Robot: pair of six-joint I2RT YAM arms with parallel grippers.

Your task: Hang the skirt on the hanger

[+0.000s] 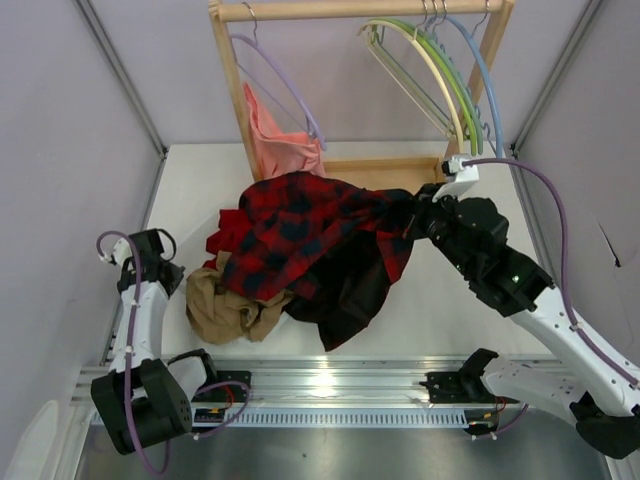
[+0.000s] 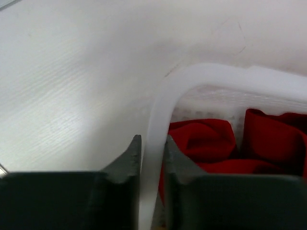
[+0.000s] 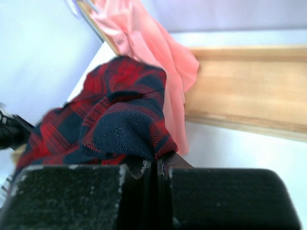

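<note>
The red and black plaid skirt (image 1: pixel 300 225) is draped over a heap of clothes at mid-table. Its right end is lifted, and my right gripper (image 1: pixel 415 215) is shut on a fold of that end. In the right wrist view the plaid skirt (image 3: pixel 120 120) bunches just above the right gripper (image 3: pixel 157 163). The cream hanger (image 1: pixel 428 62) hangs on the rack at the back right, apart from the skirt. My left gripper (image 2: pixel 153 143) is shut on the rim of a white basket (image 2: pixel 230 76) and sits at the heap's left side (image 1: pixel 178 272).
A wooden rack (image 1: pixel 232 90) stands at the back, its base board (image 3: pixel 249 91) close to my right gripper. A lilac hanger (image 1: pixel 285 85) carries a salmon-pink garment (image 1: pixel 275 140). Green and blue hangers (image 1: pixel 470 75) hang beside the cream one. Tan cloth (image 1: pixel 215 305) and red cloth (image 2: pixel 206 141) lie in the heap.
</note>
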